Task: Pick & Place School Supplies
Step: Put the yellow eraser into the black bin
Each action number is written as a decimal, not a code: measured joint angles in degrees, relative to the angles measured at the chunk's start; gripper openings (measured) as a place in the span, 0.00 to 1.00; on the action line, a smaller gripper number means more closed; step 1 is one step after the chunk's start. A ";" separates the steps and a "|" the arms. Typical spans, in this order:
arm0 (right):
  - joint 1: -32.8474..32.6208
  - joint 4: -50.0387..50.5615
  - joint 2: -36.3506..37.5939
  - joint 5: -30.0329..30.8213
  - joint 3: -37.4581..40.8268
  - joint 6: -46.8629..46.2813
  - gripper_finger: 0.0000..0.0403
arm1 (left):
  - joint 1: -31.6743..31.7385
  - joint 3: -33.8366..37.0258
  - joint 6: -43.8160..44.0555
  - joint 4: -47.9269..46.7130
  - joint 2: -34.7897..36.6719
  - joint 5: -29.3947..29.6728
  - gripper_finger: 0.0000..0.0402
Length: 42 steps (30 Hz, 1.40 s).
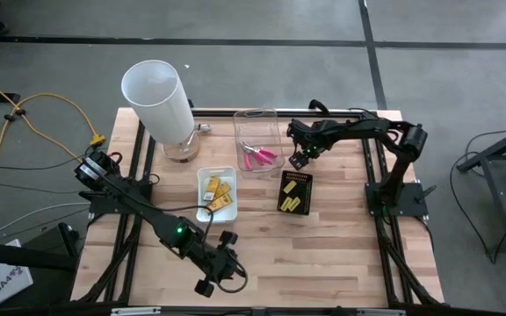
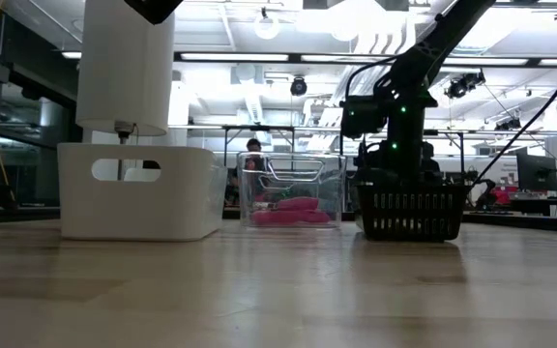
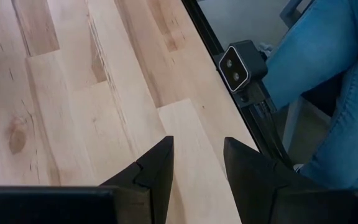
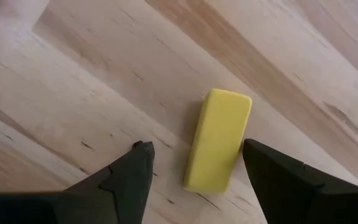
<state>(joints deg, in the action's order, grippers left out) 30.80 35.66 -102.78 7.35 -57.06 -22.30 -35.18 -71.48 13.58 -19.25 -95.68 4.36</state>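
Yellow stubby stick [image 4: 218, 140], pink-handled tools [image 1: 258, 156] (clear tray [image 1: 257, 120]), black basket [image 2: 409, 213]

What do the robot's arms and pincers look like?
Both arms are dark, jointed and slim, with black cables along them. The left arm has a small green light; so does the right arm. The right pincer has two dark, wedge-shaped fingers; the left pincer looks alike.

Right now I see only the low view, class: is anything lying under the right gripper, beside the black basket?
Observer: Yes. A yellow stick lies on the table between the right gripper's open fingers.
Operator: What is in the white tray?
Observer: Yellow packs lie in the white tray.
Operator: Where is the left gripper?
Observer: The left gripper hangs open and empty by the table's edge.
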 joint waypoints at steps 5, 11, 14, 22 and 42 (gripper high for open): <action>0.01 -0.15 -0.04 -0.33 0.00 -0.01 0.50 | 0.00 -0.02 0.04 0.01 0.00 0.00 0.34; 0.16 -0.29 -0.09 -0.87 0.00 -0.02 0.35 | 0.00 -0.02 0.09 0.00 0.00 0.00 0.34; 0.42 -0.24 -0.09 -0.95 0.02 -0.01 0.29 | 0.00 -0.02 0.18 0.01 0.00 0.00 0.34; 0.88 -0.06 0.08 -1.29 0.07 0.90 0.22 | 0.00 -0.02 0.26 0.02 0.00 0.00 0.34; 0.82 3.82 5.56 -3.18 0.26 1.56 0.22 | 0.00 -0.02 0.42 0.02 0.00 0.00 0.34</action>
<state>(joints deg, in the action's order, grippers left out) 31.62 39.48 -97.22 4.17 -56.80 -20.73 -35.18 -71.50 14.00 -19.22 -95.68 4.36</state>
